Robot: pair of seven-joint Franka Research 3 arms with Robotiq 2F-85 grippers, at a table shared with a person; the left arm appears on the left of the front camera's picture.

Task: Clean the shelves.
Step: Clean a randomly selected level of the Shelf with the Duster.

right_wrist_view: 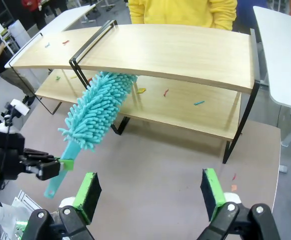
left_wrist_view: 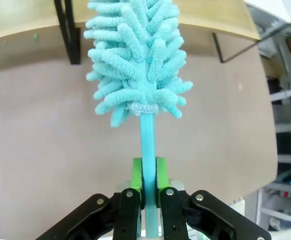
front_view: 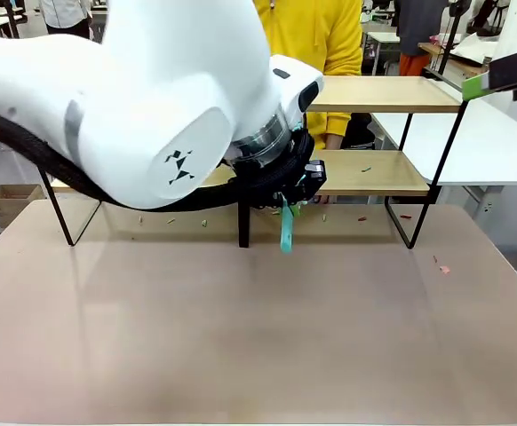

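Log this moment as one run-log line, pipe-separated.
left gripper: shut on duster | duster: head between tiers of the shelves | right gripper: open, empty | scraps: on lower board

Two-tier light-wood shelves (right_wrist_view: 185, 50), scrap-littered

The white left arm (front_view: 134, 98) fills the left and middle, bent low in front of the shelves (front_view: 383, 94). The left gripper (front_view: 287, 197) sits by the central upright, clamped on a teal handle (front_view: 286, 232) that hangs toward the table (front_view: 258, 337). Small scraps (front_view: 363, 169) dot the lower board and the table. A person (front_view: 307, 31) in yellow stands behind.
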